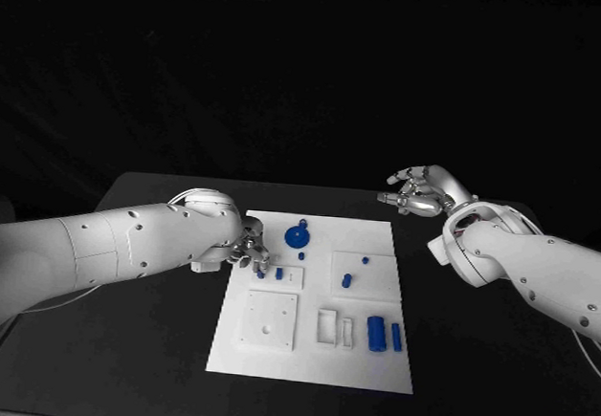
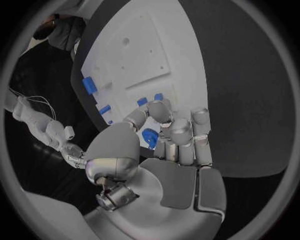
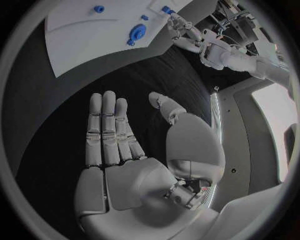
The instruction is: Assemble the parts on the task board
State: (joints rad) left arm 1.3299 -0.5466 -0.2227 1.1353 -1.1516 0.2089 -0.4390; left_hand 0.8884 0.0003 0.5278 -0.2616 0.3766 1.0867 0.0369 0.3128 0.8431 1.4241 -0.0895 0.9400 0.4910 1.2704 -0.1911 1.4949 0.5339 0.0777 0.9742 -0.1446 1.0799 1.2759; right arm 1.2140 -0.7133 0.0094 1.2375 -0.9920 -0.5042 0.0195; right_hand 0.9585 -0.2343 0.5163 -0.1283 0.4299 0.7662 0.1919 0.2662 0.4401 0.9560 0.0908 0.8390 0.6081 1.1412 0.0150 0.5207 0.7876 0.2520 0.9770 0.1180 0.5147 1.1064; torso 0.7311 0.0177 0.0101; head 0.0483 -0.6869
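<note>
The white task board (image 1: 311,357) lies mid-table. My left hand (image 1: 247,250) sits at the board's left edge with its fingers curled, holding nothing between thumb and fingers (image 2: 181,140). Two short blue pieces (image 1: 270,274) stand on the board just below that hand. A blue round gear (image 1: 296,235) sits near the board's far edge, and two blue cylinders (image 1: 385,334) lie at its near right. My right hand (image 1: 420,192) hangs raised beyond the board's far right corner; in the right wrist view this hand (image 3: 125,150) is flat and holds nothing.
Small blue pegs (image 1: 347,281) stand on a raised white block right of centre. A square white plate (image 1: 270,319) and a slotted white holder (image 1: 335,328) occupy the board's near half. Black table (image 1: 483,374) surrounds the board on all sides.
</note>
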